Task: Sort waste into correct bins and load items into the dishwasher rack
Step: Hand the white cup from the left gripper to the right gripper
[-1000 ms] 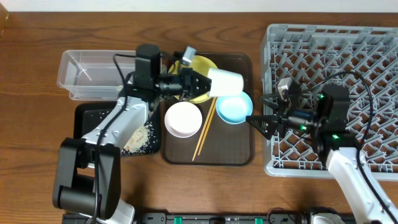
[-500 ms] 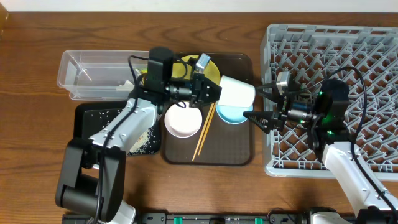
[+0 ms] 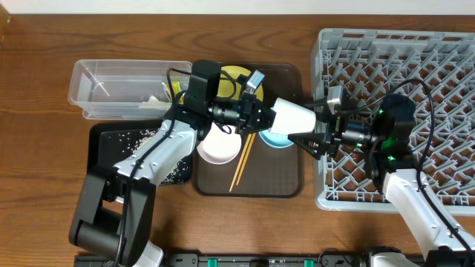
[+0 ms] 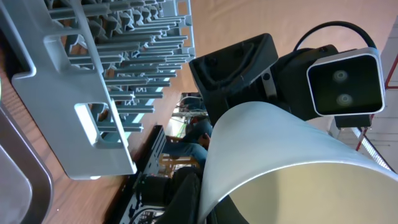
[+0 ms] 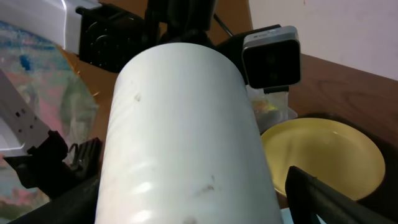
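My left gripper (image 3: 261, 115) is shut on the rim of the small pale cup (image 3: 293, 116) and holds it sideways above the light blue bowl (image 3: 276, 139). My right gripper (image 3: 304, 124) is open, with a finger on each side of the cup's base end. In the right wrist view the cup (image 5: 186, 137) fills the space between the fingers, and the yellow plate (image 5: 323, 152) lies behind. The cup's mouth (image 4: 292, 168) fills the lower right of the left wrist view. The white bowl (image 3: 217, 144) and chopsticks (image 3: 243, 159) lie on the brown tray (image 3: 252, 182). The grey rack (image 3: 430, 67) stands at the right.
The clear box (image 3: 119, 85) at the back left holds white scraps (image 3: 152, 100) and a yellow-green wrapper (image 3: 174, 90). The black tray (image 3: 111, 159) in front of it carries whitish crumbs (image 3: 137, 137). The rack's near wall (image 4: 93, 74) shows in the left wrist view.
My left gripper has carried the cup rightward from over the yellow plate to over the blue bowl. My right gripper has stayed in about the same place, and its fingers now straddle the cup.
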`<state>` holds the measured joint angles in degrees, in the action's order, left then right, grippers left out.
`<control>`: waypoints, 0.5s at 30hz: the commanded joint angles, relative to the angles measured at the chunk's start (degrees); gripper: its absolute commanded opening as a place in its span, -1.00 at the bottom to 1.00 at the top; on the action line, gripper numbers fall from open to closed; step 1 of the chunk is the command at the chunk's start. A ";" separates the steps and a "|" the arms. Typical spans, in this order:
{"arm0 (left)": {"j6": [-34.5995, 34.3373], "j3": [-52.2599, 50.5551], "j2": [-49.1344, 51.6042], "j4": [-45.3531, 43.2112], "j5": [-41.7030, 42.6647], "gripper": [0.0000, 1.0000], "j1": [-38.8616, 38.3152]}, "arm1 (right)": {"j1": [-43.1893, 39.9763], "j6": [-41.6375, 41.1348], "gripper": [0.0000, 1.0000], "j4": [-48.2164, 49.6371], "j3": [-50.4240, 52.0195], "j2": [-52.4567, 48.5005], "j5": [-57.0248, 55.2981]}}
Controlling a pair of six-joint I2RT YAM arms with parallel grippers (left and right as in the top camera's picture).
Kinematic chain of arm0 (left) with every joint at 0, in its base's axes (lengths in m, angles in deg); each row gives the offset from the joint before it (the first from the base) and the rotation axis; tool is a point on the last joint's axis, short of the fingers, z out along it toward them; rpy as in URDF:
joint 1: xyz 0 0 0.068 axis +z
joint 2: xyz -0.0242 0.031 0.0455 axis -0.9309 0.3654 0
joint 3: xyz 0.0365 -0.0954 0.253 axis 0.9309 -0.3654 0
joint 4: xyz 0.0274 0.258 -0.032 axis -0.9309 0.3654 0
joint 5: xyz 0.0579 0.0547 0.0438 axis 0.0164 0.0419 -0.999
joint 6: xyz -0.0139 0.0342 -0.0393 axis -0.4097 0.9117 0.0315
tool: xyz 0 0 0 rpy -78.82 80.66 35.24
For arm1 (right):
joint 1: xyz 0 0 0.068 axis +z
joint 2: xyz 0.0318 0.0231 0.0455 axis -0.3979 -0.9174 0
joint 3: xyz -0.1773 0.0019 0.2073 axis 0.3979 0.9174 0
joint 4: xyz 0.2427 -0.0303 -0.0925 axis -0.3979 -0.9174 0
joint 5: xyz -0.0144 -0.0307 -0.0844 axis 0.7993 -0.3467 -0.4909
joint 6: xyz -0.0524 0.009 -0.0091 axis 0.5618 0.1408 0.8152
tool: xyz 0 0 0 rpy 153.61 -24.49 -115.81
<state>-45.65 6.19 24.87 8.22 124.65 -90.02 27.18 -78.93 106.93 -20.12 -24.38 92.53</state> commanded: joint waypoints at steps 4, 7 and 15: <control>-0.74 0.52 0.13 -0.20 1.31 -0.88 -0.66 | 1.62 -0.57 0.51 0.46 -0.74 -0.61 -0.92; -0.74 0.52 0.13 -0.17 1.33 -0.88 -0.66 | 1.60 -0.59 0.48 1.44 -0.74 -0.61 -0.94; -0.76 0.52 0.13 -0.17 1.33 -0.88 -0.66 | 1.60 -0.61 0.40 5.07 -0.74 -0.61 -0.92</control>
<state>-46.76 6.19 24.87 8.07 124.71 -90.11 28.07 -79.35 111.28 -20.12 -24.43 92.79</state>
